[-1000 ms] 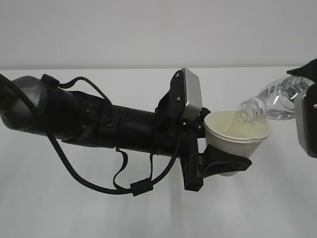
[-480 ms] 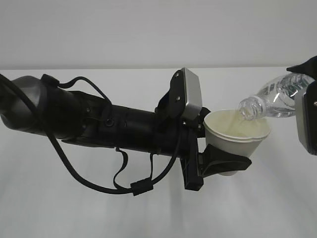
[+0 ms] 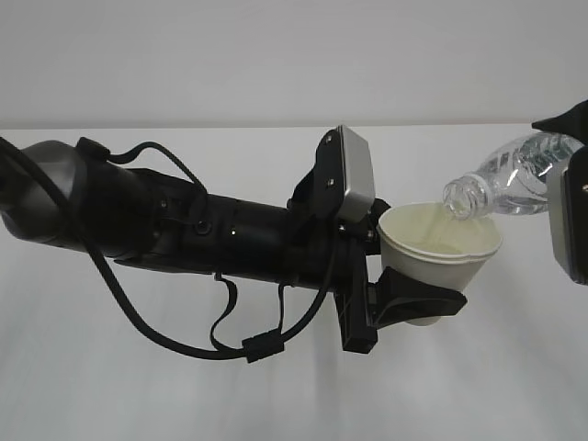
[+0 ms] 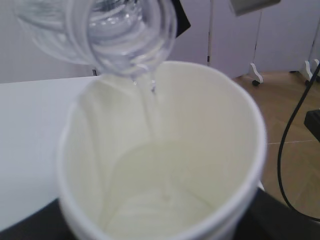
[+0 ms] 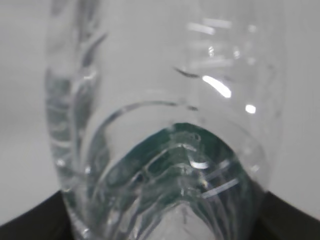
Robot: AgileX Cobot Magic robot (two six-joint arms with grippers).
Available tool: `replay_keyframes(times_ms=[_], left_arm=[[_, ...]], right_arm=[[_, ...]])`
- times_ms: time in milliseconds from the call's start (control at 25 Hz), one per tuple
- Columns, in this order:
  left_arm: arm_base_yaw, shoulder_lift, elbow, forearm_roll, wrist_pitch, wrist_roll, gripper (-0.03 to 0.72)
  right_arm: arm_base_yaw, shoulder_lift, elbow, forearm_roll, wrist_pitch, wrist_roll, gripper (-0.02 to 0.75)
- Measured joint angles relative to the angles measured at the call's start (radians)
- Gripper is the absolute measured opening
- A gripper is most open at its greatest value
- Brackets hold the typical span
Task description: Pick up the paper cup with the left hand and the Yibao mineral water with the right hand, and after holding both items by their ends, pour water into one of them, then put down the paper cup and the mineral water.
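Paper cup (image 3: 439, 246) sits in my left end effector (image 3: 409, 303), held aloft above the white counter (image 3: 276, 395), roughly over its middle. My black fingers (image 3: 413, 299) pinch the cup low down, near its base; rim and upper wall stand free above them. Cup upright, mouth up, tilted slightly if at all.

Yibao mineral water (image 3: 510, 179) comes in from the right, tipped down with its open neck over the cup's right rim. No cap on it. Neck just above the rim; I cannot tell whether they touch.

Left wrist view: bottle mouth (image 4: 132, 37) hangs over the far edge of the cup (image 4: 160, 150). Thin clear stream of water (image 4: 150, 107) runs from the mouth down the inside wall. Water pooled in the bottom, cream lining showing through it. Cup well short of full.

Right wrist view: bottle (image 5: 165, 125) fills nearly the whole frame, seen lengthwise, ribbed, a dark green patch showing through the plastic. My right end effector (image 3: 570, 197) is mostly cut off at the right edge of the exterior view; only its grey block and a black tip show. The bottle's rear end sits in it, gripped there and carried clear of the counter.

Left arm (image 3: 184, 225) lies stretched across the exterior view from the left, cables (image 3: 165, 335) looping beneath it.
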Motion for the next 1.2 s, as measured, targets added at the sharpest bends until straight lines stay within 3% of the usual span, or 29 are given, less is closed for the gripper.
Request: replay_keyframes(times_ms=[1200], left_arm=[[0.000,0.000,0.000,0.000,0.000,0.000,0.436]], right_arm=[[0.000,0.000,0.000,-0.011,0.000,0.007,0.465]])
